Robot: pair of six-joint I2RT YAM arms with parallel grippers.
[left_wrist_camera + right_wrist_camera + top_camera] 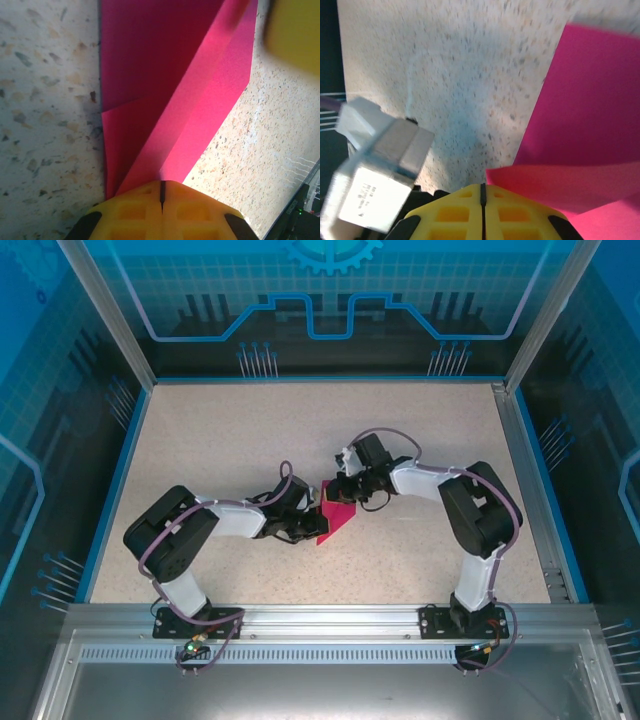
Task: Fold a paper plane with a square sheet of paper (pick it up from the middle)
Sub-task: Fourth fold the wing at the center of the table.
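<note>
Overhead cam, close wrist cams share paper plane (pixel 336 519).

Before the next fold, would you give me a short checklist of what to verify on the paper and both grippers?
1. Left gripper shut on the magenta paper: ok.
2. Right gripper shut: ok.
3. Right gripper's hold on the paper: cannot tell.
4. Diagonal crease formed in the paper: ok.
5. Paper over the table's middle, away from edges: ok.
6. Clearance between the grippers: not ok, they crowd each other.
</note>
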